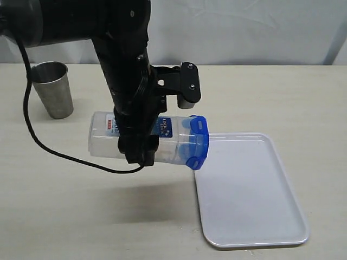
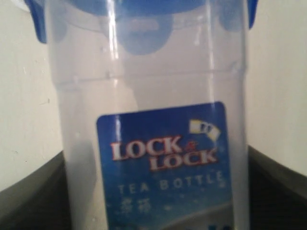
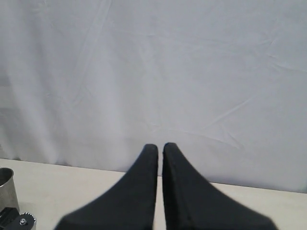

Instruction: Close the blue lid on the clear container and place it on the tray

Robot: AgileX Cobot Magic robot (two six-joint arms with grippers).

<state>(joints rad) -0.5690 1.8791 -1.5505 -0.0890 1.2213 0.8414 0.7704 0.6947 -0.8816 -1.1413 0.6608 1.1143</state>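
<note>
My left gripper (image 1: pixel 138 146) is shut on the clear container (image 1: pixel 103 138), holding it on its side in the air above the table. The blue lid (image 1: pixel 197 142) sits on the container's mouth and points toward the tray (image 1: pixel 249 189), over its far-left corner. The left wrist view is filled by the container (image 2: pixel 148 96) with its blue Lock & Lock label, the lid (image 2: pixel 139 9) at its far end, and dark fingers (image 2: pixel 278 191) on either side. My right gripper (image 3: pixel 160 148) is shut on nothing, faces the white backdrop, and is out of the exterior view.
A grey steel cup (image 1: pixel 52 89) stands upright at the back left of the table; its rim (image 3: pixel 5 187) shows at the edge of the right wrist view. A black cable (image 1: pixel 65 157) loops from the left arm down to its gripper.
</note>
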